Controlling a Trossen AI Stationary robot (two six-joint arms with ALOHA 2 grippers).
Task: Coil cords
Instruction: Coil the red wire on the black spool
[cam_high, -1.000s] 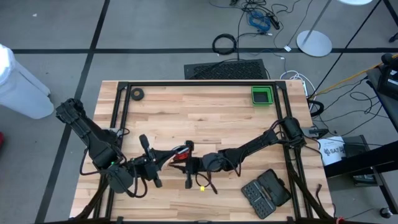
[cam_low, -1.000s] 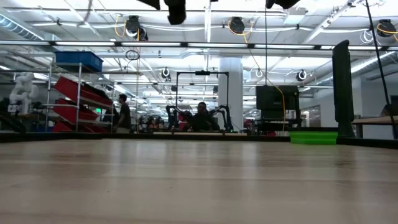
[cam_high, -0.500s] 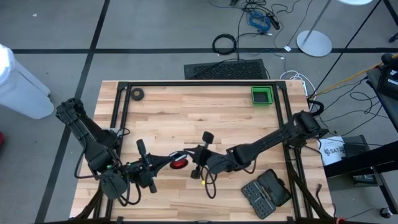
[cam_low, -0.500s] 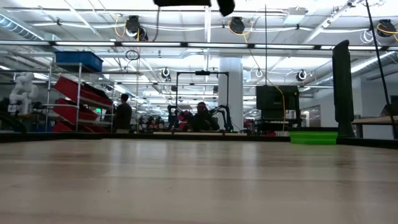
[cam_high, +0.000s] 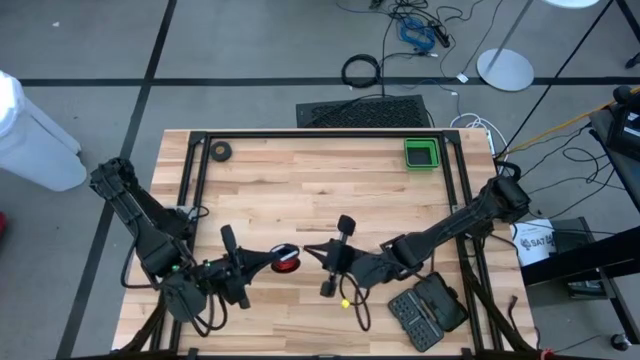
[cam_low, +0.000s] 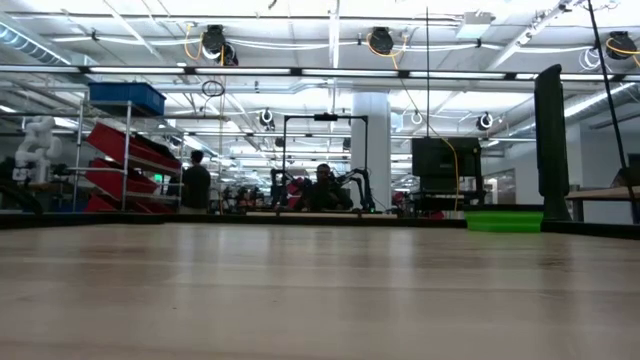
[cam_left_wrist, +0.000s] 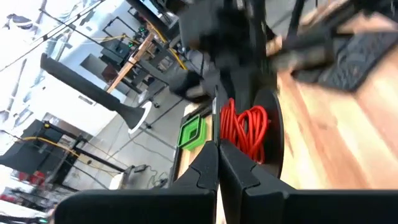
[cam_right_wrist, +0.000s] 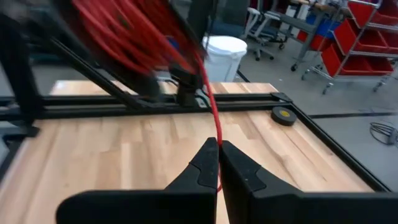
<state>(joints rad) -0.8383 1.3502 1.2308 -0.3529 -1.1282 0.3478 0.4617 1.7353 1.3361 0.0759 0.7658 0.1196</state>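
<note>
Low view: bare wood table (cam_low: 320, 290), people (distant) (cam_low: 197, 184), red shelving (cam_low: 120, 160).

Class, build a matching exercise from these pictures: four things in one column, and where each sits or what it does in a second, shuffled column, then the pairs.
1. green tray
2. tape roll
3. red cord coil
4. right claw

A. shut on a red strand
B. far left corner of the table
C. held at the left claw
D. far right corner of the table

Pairs: 1-D, 2-B, 3-C, 4-A
</note>
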